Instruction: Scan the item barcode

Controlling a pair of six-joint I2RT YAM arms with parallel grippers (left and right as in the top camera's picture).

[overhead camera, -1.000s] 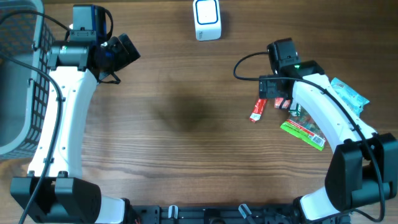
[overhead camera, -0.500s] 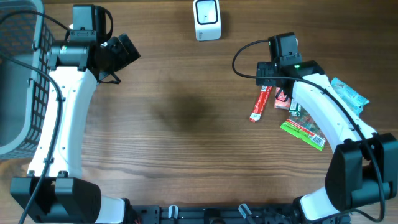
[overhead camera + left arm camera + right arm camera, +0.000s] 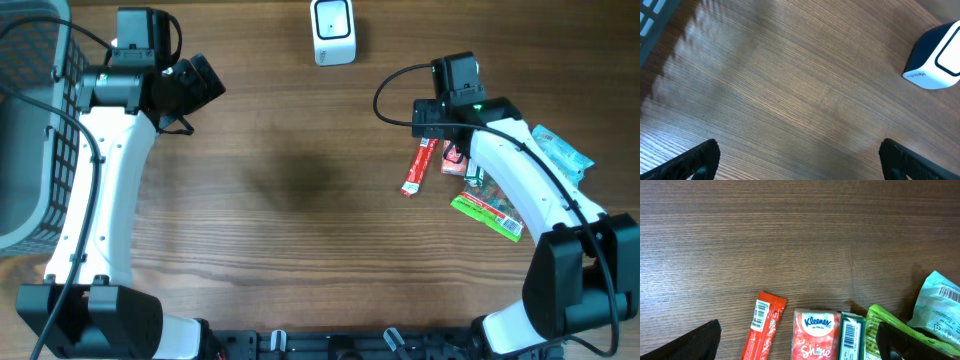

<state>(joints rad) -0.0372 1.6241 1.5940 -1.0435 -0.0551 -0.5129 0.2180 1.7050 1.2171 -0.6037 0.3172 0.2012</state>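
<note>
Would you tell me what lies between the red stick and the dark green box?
A pink Kleenex pack lies between the red stick and the green box, close against the box. The right wrist view shows it.

We see a wooden table (image 3: 300, 250): white scanner (image 3: 332, 30) at twelve o'clock; red stick packet (image 3: 418, 168), tissue pack (image 3: 812, 335), green packet (image 3: 488, 212) and pale blue packet (image 3: 560, 152) clustered at three.
</note>
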